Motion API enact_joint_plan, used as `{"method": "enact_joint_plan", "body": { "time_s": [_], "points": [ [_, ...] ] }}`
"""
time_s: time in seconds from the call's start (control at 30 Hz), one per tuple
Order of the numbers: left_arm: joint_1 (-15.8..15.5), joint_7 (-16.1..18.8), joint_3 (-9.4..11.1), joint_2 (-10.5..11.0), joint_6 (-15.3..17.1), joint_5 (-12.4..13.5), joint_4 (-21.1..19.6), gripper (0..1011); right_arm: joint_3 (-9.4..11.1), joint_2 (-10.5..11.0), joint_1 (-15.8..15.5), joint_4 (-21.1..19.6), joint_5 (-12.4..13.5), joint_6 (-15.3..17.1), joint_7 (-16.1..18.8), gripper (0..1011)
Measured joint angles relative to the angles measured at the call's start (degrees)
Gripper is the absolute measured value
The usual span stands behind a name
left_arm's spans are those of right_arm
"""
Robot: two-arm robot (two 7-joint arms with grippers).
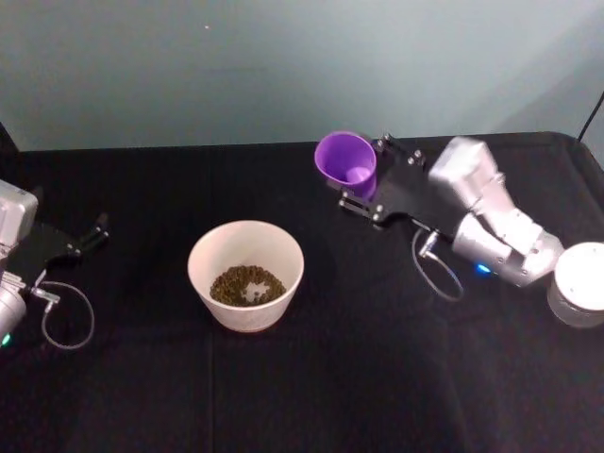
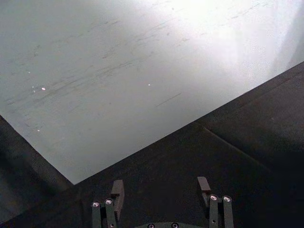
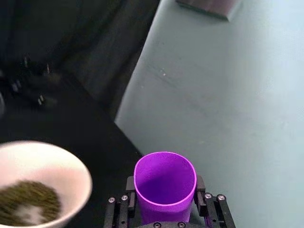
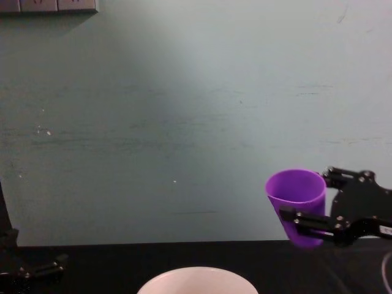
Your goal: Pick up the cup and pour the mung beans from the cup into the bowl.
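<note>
The right gripper point(image 1: 363, 189) clamps the smooth, tapered purple cup point(image 1: 346, 163) above the black table point(image 1: 377, 359), right of the white bowl point(image 1: 245, 274) holding olive-brown mung beans point(image 1: 246, 285). The left gripper point(image 1: 90, 236) rests spread at the table's left

right gripper point(image 1: 361, 192) raised off the table at far right, arm reaching in from the right, fingers clamped on the cup point(image 1: 345, 162); left gripper point(image 1: 98, 229) low at far left, fingers apart, empty.
</note>
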Motion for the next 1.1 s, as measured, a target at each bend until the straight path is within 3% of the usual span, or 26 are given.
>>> {"method": "enact_joint_plan", "body": {
  "time_s": [0.03, 0.07, 0.17, 0.27, 0.53, 0.87, 1.1],
  "points": [
    [0.0, 0.0, 0.0, 0.0, 0.0, 0.0, 0.0, 1000, 0.43, -0.14, -0.26, 0.18, 1.93, 0.55, 1.32, 718],
    [0.0, 0.0, 0.0, 0.0, 0.0, 0.0, 0.0, 1000, 1.39, -0.53, -0.8, 0.61, 5.68, 1.93, 3.53, 718],
    [0.0, 0.0, 0.0, 0.0, 0.0, 0.0, 0.0, 1000, 2.86, -1.41, -1.55, 1.61, 11.52, 5.56, 6.81, 718],
    [0.0, 0.0, 0.0, 0.0, 0.0, 0.0, 0.0, 1000, 3.56, -2.08, -1.86, 2.46, 14.45, 8.81, 8.73, 718],
    [0.0, 0.0, 0.0, 0.0, 0.0, 0.0, 0.0, 1000, 4.16, -3.38, -1.99, 4.78, 16.26, 11.99, 10.87, 718],
    [0.0, 0.0, 0.0, 0.0, 0.0, 0.0, 0.0, 1000, 4.32, -5.19, -2.12, 8.17, 15.41, 5.53, 13.23, 718],
    [0.0, 0.0, 0.0, 0.0, 0.0, 0.0, 0.0, 1000, 5.04, -5.96, -2.71, 8.74, 16.12, 6.72, 13.13, 718]
  ]
}}
